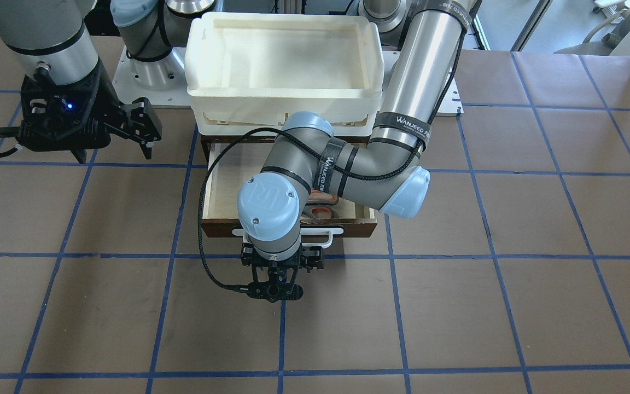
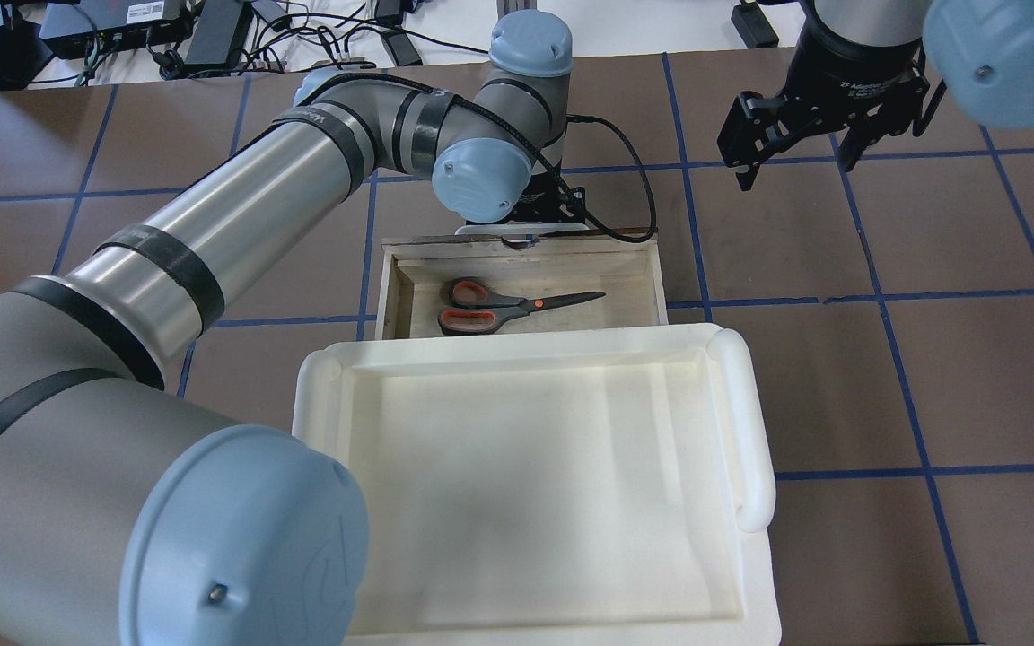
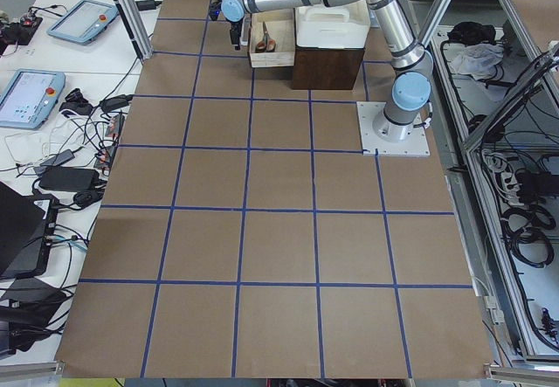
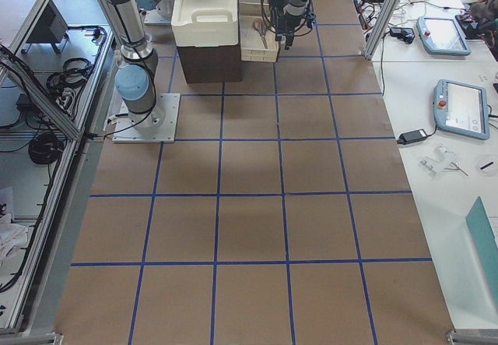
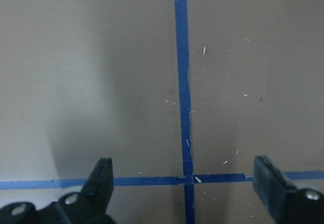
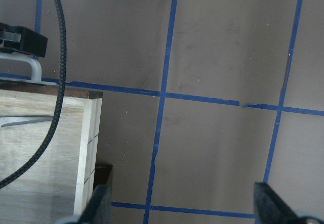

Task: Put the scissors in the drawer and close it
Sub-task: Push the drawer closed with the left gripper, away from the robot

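Left arm (image 1: 267,202) covers scissors (image 1: 321,212), drawer (image 1: 227,180) front partly.

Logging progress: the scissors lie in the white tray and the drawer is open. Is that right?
Not quite: the overhead view shows the scissors lying in the drawer, not the white tray. The drawer is indeed open.

Robotics lab: table (image 4: 249,228) with blue tape grid, control tablets (image 4: 461,108) on side bench (image 4: 459,197), cable bundles (image 2: 319,31), aluminium frame posts (image 3: 127,11).
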`<state>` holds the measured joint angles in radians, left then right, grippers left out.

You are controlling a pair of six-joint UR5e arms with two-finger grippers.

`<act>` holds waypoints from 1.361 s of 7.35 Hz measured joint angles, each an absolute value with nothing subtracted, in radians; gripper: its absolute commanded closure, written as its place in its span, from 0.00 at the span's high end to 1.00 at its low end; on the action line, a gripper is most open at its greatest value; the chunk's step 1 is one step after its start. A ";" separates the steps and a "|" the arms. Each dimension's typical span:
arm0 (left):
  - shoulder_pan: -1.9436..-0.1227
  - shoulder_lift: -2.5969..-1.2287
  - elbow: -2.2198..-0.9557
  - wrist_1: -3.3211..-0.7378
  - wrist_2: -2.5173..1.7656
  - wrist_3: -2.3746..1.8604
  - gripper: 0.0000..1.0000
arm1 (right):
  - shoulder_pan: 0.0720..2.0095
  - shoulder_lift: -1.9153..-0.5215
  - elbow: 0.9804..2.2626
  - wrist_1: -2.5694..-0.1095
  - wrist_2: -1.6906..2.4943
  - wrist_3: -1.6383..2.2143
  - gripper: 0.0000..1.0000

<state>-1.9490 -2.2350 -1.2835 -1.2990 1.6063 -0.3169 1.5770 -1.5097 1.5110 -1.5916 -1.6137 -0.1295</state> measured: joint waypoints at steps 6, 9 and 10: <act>-1.964 -2.156 -1.344 -1.336 1.564 -0.317 1.00 | 1.554 -1.504 1.511 -1.590 -1.612 -0.134 1.00; -1.964 -2.106 -1.412 -1.355 1.567 -0.308 1.00 | 1.544 -1.506 1.511 -1.594 -1.612 -0.135 1.00; -1.965 -2.094 -1.438 -1.357 1.567 -0.306 1.00 | 1.544 -1.507 1.511 -1.594 -1.612 -0.135 1.00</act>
<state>-1.9646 -2.0944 -1.4375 -1.3572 1.5671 -0.3064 1.5435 -1.5067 1.5109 -1.5942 -1.6115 -0.1346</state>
